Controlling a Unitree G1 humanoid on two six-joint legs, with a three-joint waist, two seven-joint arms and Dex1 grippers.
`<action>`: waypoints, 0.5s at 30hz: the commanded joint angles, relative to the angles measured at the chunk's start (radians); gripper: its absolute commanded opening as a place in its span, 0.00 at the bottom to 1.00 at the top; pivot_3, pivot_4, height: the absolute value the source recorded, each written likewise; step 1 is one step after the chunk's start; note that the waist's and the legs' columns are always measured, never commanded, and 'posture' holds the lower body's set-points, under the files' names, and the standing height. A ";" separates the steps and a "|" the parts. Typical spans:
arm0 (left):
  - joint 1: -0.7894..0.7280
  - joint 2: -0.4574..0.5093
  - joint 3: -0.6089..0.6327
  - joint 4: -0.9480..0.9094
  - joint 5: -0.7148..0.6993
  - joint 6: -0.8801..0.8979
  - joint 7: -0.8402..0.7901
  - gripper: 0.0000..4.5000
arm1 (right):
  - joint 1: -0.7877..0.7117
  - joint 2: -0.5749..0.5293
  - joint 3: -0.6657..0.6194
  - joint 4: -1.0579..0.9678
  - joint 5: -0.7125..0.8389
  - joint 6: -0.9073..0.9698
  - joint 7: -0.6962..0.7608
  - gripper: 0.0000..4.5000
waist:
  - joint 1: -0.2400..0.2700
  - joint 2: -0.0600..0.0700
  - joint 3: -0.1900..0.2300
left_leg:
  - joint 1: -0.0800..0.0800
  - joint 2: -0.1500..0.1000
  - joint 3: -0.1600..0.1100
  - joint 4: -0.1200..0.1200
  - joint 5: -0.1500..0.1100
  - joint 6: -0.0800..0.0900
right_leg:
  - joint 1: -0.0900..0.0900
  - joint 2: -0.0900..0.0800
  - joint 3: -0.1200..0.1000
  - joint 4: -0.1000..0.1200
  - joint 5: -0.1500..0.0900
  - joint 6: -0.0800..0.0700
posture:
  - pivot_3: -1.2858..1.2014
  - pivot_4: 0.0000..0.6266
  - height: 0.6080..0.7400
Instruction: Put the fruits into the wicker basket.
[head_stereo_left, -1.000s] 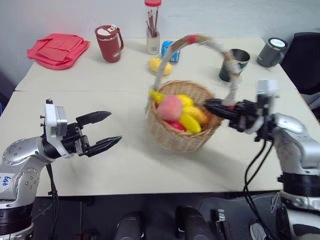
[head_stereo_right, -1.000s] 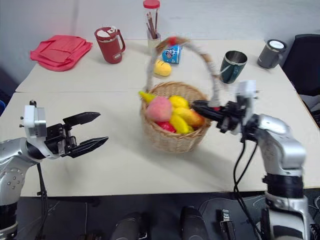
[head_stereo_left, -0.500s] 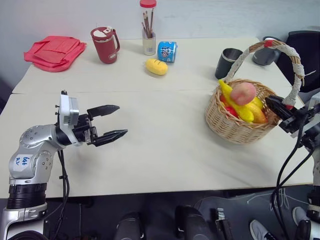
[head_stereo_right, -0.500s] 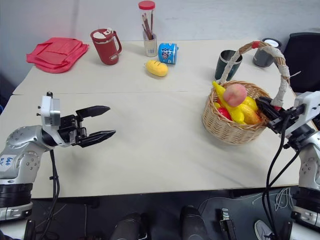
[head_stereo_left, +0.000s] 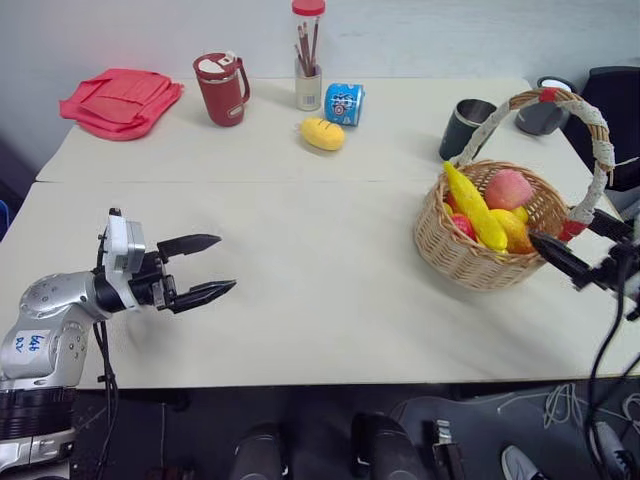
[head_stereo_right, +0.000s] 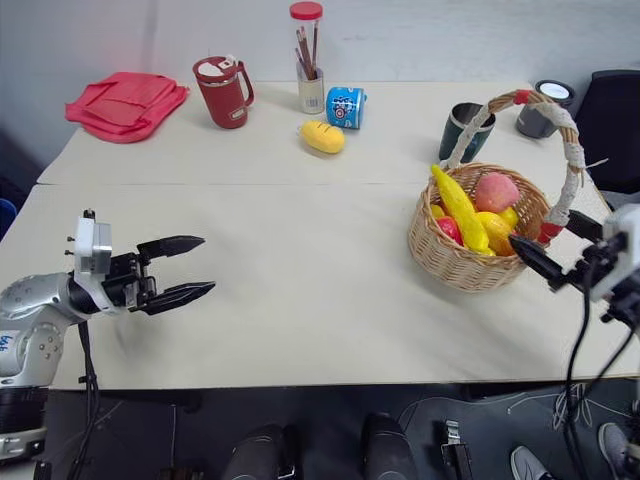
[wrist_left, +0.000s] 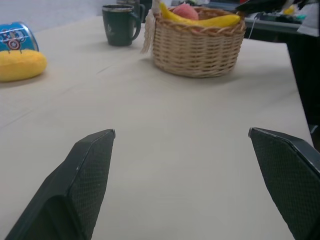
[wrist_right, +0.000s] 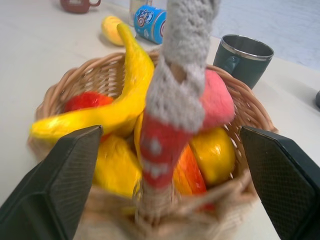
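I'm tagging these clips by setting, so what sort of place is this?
Probably an office or meeting room: pale tables pushed together, a black office chair at the far corner, and desk clutter such as a pencil holder and mugs.

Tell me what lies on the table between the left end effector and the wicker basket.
Nothing: in the left wrist view, bare tabletop runs from the open left end effector to the wicker basket.

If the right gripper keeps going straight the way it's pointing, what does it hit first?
Most likely the basket: the open right gripper points at the handle's red-banded base, which stands between its fingers, with the fruits beyond.
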 joint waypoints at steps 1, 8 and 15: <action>0.072 0.027 0.014 -0.011 0.074 -0.068 0.007 1.00 | 0.113 -0.064 -0.120 -0.062 0.025 -0.038 0.100 0.99 | 0.000 0.000 0.000 | 0.000 0.000 0.000 0.000 0.000 0.000 | 0.000 0.000 0.000 0.000 0.000 0.000 | 0.52 0.24 1.00; 0.297 0.043 0.108 -0.096 0.135 -0.160 0.033 1.00 | 0.401 -0.079 -0.033 -0.101 -0.044 -0.238 0.378 0.99 | -0.015 -0.004 -0.001 | 0.002 0.001 -0.006 -0.003 -0.001 0.001 | 0.001 -0.001 0.000 -0.003 0.001 0.001 | 0.52 0.24 1.00; 0.441 0.001 0.121 -0.178 0.145 -0.179 0.088 1.00 | 0.197 0.154 0.334 -0.098 -0.132 -0.461 0.374 0.99 | -0.017 -0.002 0.001 | 0.011 0.006 -0.006 -0.004 -0.004 0.000 | 0.008 0.000 0.000 -0.003 0.001 -0.001 | 0.52 0.24 1.00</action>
